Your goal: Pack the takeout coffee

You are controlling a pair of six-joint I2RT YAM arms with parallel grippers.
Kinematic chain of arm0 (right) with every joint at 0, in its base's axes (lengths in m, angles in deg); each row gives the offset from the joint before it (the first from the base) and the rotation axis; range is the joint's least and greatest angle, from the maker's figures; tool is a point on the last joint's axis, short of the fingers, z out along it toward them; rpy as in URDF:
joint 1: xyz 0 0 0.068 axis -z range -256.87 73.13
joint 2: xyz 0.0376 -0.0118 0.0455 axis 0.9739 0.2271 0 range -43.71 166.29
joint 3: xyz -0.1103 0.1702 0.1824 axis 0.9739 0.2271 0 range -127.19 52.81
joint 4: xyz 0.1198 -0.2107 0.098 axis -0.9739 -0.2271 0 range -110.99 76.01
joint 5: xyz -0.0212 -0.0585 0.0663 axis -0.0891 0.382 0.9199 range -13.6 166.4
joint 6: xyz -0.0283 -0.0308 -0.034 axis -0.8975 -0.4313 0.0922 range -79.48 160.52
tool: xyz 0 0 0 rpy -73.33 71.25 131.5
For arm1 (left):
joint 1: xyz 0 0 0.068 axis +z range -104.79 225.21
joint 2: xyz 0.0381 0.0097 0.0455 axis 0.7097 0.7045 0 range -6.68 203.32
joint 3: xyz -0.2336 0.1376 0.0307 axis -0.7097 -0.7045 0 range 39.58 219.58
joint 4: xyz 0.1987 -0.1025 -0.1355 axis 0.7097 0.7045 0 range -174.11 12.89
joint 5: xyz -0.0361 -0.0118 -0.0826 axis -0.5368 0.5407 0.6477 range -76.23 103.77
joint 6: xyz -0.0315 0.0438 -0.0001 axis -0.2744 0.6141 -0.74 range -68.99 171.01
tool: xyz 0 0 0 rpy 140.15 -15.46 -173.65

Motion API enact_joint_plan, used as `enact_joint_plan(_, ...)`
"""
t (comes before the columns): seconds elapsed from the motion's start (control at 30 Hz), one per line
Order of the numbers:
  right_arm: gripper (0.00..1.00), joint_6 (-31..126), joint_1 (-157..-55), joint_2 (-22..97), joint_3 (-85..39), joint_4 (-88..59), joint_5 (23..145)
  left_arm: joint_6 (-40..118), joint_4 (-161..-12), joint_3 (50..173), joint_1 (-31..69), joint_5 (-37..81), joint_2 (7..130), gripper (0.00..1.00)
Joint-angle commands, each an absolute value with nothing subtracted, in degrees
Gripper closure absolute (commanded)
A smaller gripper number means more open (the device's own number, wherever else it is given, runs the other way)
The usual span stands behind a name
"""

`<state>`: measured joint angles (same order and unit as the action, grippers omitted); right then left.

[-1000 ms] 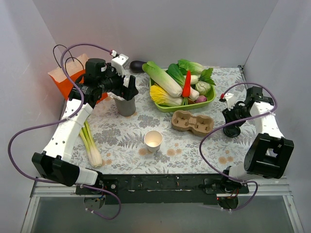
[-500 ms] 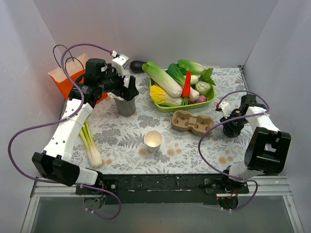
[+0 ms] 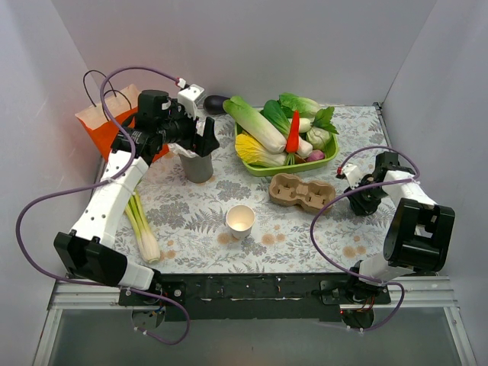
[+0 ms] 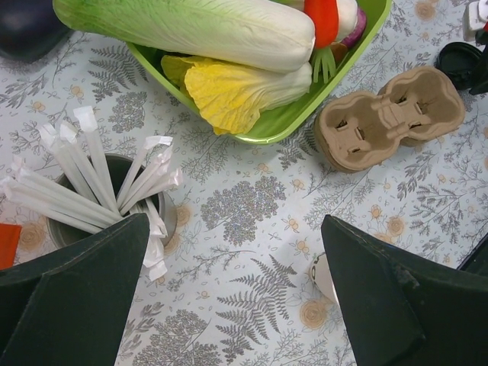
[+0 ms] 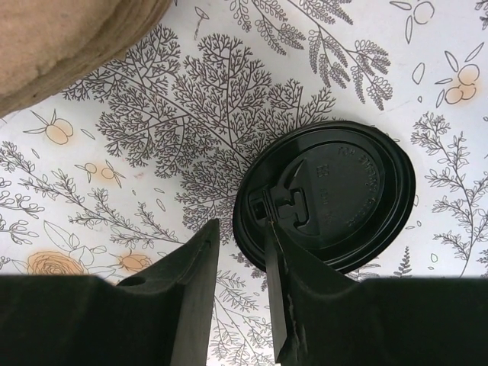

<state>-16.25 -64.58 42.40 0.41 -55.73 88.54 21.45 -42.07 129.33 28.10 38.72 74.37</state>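
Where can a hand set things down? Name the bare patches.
Bare: in front of the tray, between cup and right arm; between leek and cup; back right corner past the basket. Crowded: around stick cup and left fingers.

Pose: left pincer (image 4: 234, 221) wide open, reaching far back — right pincer (image 5: 238, 229) low, jaws narrowly parted.

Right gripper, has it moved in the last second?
Yes. The right gripper edged down in the top view, toward the black lid.
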Motion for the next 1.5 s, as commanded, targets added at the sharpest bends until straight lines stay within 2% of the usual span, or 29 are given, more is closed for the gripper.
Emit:
enact_joint_plan(0.0,0.63,-17.1,-64.9,41.8,1.5,-54.3,88.8,21.0,-41.8,131.3,27.9,40.1,74.1,0.02)
enact_joint_plan(0.17,0.66,-16.8,-65.3,42.3,2.4,-53.0,88.2,20.9,-41.9,131.5,27.9,40.1,74.3,0.02)
enact_joint_plan(0.27,0.71,-16.4,-65.4,42.4,2.3,-52.7,87.9,20.9,-41.8,131.8,27.9,40.1,74.4,0.02)
enact_joint_plan(0.5,0.95,-16.6,-65.4,36.9,-0.4,-56.4,86.8,21.2,-41.6,131.8,27.8,40.2,74.4,0.02)
enact_joint_plan(0.63,0.99,-15.4,-65.4,31.9,-5.4,-63.8,89.9,21.8,-41.4,129.7,26.9,39.1,73.7,0.02)
enact_joint_plan(0.73,0.99,-11.3,-65.4,29.1,-12.1,-67.7,96.0,24.0,-40.5,127.3,25.7,37.1,72.2,0.02)
enact_joint_plan(0.8,0.99,-9.5,-65.5,29.1,-21.8,-73.7,105.6,25.0,-40.0,125.1,25.2,35.6,70.9,0.02)
enact_joint_plan(0.97,0.99,-1.8,-71.7,36.9,-40.1,-82.5,126.5,21.3,-35.2,120.6,25.2,32.7,69.2,0.02)
enact_joint_plan(1.03,0.99,7.5,-76.2,39.0,-41.3,-79.5,135.6,21.0,-30.9,121.0,25.2,36.4,70.0,0.02)
enact_joint_plan(1.17,0.99,16.0,-86.5,42.5,-41.8,-76.6,146.1,16.4,-33.1,116.7,25.2,45.1,66.7,0.02)
enact_joint_plan(1.3,0.99,18.8,-97.1,44.7,-37.3,-73.3,151.8,14.9,-36.2,111.7,25.2,43.7,65.2,0.02)
enact_joint_plan(1.47,0.99,32.4,-102.6,49.5,-31.8,-58.8,160.2,17.6,-40.9,106.3,25.2,41.0,61.6,0.02)
